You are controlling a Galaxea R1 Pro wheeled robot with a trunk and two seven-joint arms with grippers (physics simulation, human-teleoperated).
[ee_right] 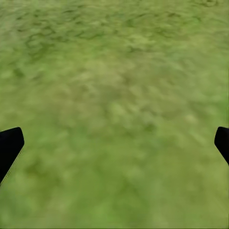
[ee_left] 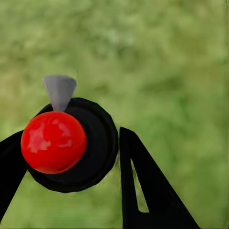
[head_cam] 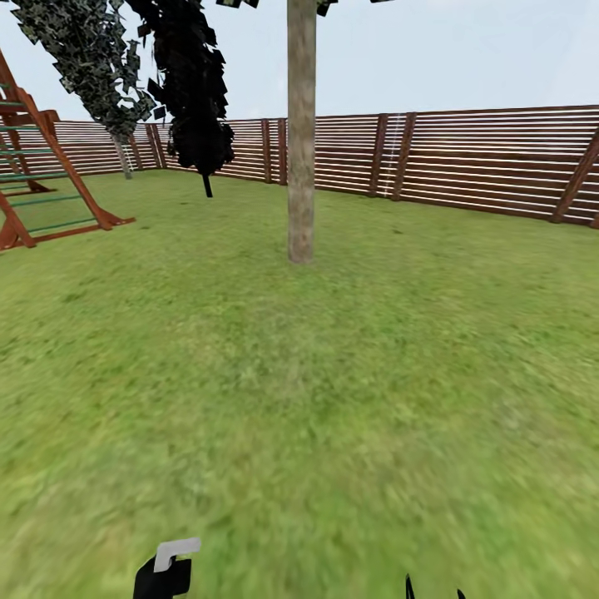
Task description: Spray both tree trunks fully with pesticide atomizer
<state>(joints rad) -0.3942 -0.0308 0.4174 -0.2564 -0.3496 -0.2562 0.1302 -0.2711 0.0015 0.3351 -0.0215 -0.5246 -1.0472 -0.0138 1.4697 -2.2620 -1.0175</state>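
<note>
A back garden: lawn (head_cam: 333, 399), slatted wooden fence (head_cam: 491, 158) (reddish-brown), tree trunk (head_cam: 301, 133), climbing frame (head_cam: 42, 166)

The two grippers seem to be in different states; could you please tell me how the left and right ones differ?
The left gripper is shut on the atomizer, its black body with a red ball between the fingers; the right gripper holds nothing. The left gripper's fingers sit close around the bottle; the right gripper's fingers stand wide apart. Both hang over the lawn.

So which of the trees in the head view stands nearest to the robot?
The tree with the thick bare trunk at centre. Its base meets the lawn well before the fence; the dark-leaved tree and grey-leaved tree stand farther back.
</note>
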